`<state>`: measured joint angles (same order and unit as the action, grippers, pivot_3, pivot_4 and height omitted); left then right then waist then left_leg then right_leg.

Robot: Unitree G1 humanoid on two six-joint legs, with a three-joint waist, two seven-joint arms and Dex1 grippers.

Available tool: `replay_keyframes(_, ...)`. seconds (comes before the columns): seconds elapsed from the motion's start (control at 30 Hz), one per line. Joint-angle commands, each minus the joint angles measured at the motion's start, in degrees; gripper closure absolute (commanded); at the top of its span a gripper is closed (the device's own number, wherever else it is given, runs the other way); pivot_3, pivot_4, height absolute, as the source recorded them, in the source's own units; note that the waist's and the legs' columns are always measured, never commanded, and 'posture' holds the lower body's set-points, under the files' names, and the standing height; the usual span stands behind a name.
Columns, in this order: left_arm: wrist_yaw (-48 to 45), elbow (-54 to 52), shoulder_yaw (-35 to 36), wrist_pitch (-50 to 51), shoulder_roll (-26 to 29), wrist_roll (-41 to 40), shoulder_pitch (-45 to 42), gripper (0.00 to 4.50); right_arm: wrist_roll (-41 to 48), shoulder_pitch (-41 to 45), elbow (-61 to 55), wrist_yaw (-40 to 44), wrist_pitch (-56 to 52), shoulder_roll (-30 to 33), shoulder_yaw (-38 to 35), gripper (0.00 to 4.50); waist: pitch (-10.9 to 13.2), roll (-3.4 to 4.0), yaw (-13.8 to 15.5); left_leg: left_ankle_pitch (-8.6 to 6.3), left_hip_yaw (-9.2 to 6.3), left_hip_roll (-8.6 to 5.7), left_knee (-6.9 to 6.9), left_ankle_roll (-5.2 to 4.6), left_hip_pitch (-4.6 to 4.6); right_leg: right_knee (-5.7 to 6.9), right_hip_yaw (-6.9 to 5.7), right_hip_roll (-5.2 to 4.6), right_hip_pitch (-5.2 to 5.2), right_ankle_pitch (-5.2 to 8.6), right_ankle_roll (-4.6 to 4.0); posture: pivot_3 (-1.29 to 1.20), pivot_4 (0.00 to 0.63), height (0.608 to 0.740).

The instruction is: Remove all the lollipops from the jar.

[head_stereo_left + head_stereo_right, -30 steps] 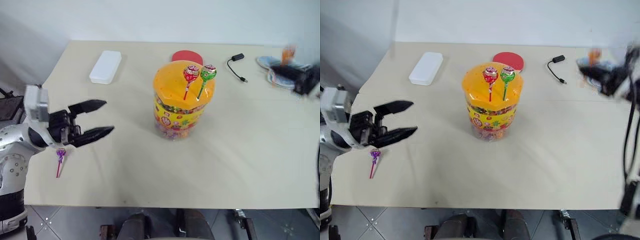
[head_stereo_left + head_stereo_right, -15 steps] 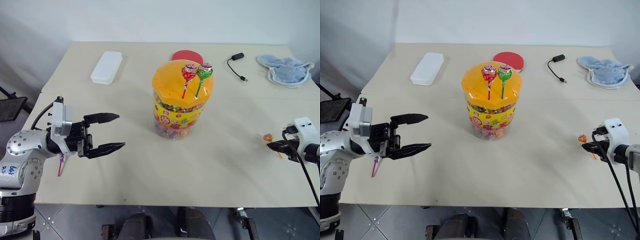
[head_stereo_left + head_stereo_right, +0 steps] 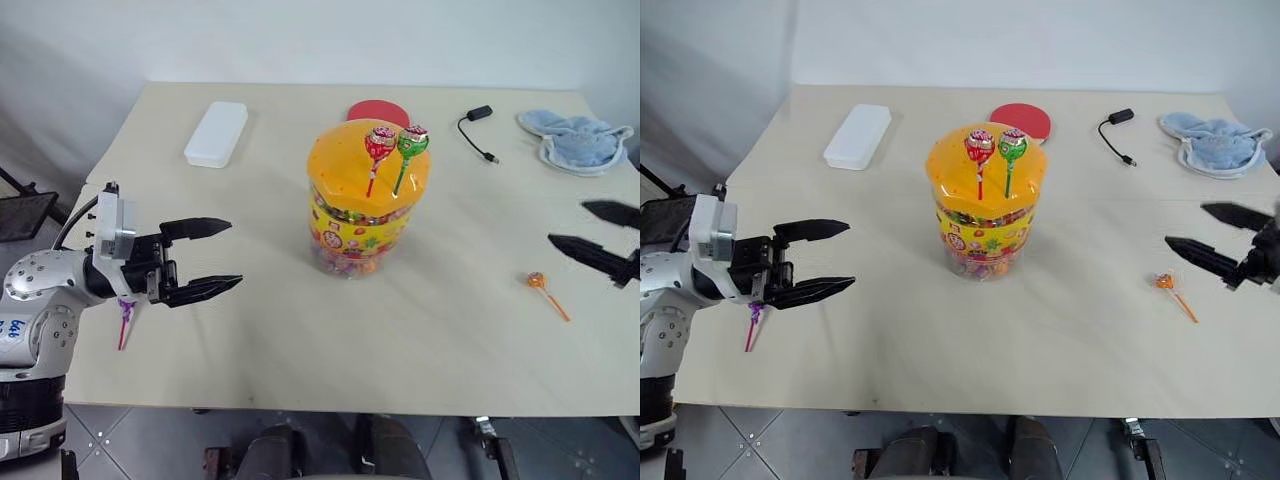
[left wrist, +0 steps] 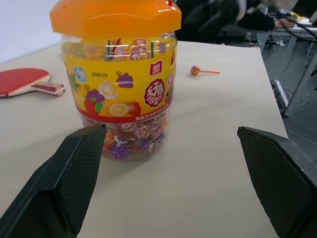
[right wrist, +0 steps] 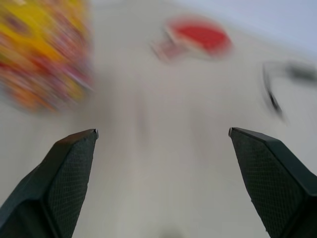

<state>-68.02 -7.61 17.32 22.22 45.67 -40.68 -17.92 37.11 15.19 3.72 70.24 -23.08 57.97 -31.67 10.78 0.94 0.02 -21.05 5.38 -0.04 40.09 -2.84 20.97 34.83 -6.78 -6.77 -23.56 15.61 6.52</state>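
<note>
The jar (image 3: 368, 215), a clear tub with an orange lid, stands mid-table. A red lollipop (image 3: 379, 143) and a green lollipop (image 3: 412, 141) stick upright in its lid. An orange lollipop (image 3: 537, 280) lies on the table at the right, just below my right gripper (image 3: 567, 224), which is open and empty above the table. A purple lollipop (image 3: 125, 308) lies near the left front edge, partly behind my left arm. My left gripper (image 3: 235, 254) is open and empty, pointing at the jar (image 4: 119, 79) from the left, well apart from it.
A white box (image 3: 216, 133) lies at the back left. A red paddle (image 3: 375, 108) rests behind the jar. A black cable (image 3: 475, 128) and a blue cloth (image 3: 575, 140) lie at the back right. Bare table (image 3: 300, 340) stretches in front of the jar.
My right gripper opened and let go of the orange lollipop, which now lies on the table, then drew back up and to the right. The left gripper has stayed about where it was.
</note>
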Motion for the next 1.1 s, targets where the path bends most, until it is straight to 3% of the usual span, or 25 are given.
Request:
replay_keyframes(0.03, 1.78, 1.52, 3.63, 0.88, -0.73, -3.52, -2.80, 0.00, 8.90, 4.57, -11.53, 0.44, -3.38, -2.39, 2.80, 0.04, 0.00, 0.00, -0.16, 0.00, 0.01, 0.04, 0.02, 0.01, -0.01, 0.02, 0.10, 0.01, 0.00, -0.01, -0.02, 0.00, 0.150, 0.740)
replay_keyframes(0.33, 3.73, -2.56, 5.61, 3.23, -1.78, -7.01, -0.99, 0.00, 8.46, 17.76, -18.54, -6.26, -0.29, -17.19, 17.05, 0.04, 0.04, -0.09, 0.18, -0.04, -0.07, 0.02, 0.05, 0.07, 0.13, 0.02, 0.21, -0.02, -0.12, -0.03, -0.05, 0.00, 0.150, 0.740)
replay_keyframes(0.6, 6.75, -5.41, 6.99, 4.20, -2.75, -9.68, -0.53, 0.00, 8.21, 22.77, -16.41, -5.85, -1.00, -20.66, 21.67, 0.04, 0.05, -0.12, -0.04, -0.04, -0.10, -0.04, 0.06, 0.04, 0.16, 0.02, 0.16, -0.06, -0.12, -0.03, -0.05, 0.00, 0.150, 0.740)
replay_keyframes(0.7, 7.57, -6.23, 7.30, 4.08, -2.99, -10.06, 0.15, 0.00, 6.84, 23.00, -14.74, -5.44, -0.39, -20.56, 22.37, 0.66, 0.05, -0.12, -0.10, -0.04, -0.09, -0.04, 0.06, 0.04, 0.14, 0.03, 0.14, -0.04, -0.11, -0.03, -0.05, 0.00, 0.150, 0.740)
replay_keyframes(1.07, 9.94, -8.15, 6.97, 4.16, -3.59, -10.63, 0.90, 0.00, 5.51, 25.04, -11.10, -6.86, 0.23, -23.11, 22.37, 4.45, 0.05, -0.12, -0.16, -0.04, -0.07, -0.02, 0.06, 0.04, 0.13, 0.05, 0.15, -0.02, -0.12, -0.03, -0.05, 0.00, 0.150, 0.740)
replay_keyframes(1.1, 10.01, -8.12, 6.85, 4.16, -3.60, -10.66, 0.76, 0.00, 6.34, 25.29, -10.61, -6.84, -0.12, -23.18, 21.63, 4.48, 0.05, -0.12, -0.17, -0.04, -0.06, -0.02, 0.06, 0.04, 0.13, 0.05, 0.15, -0.02, -0.13, -0.03, -0.05, 0.00, 0.150, 0.740)
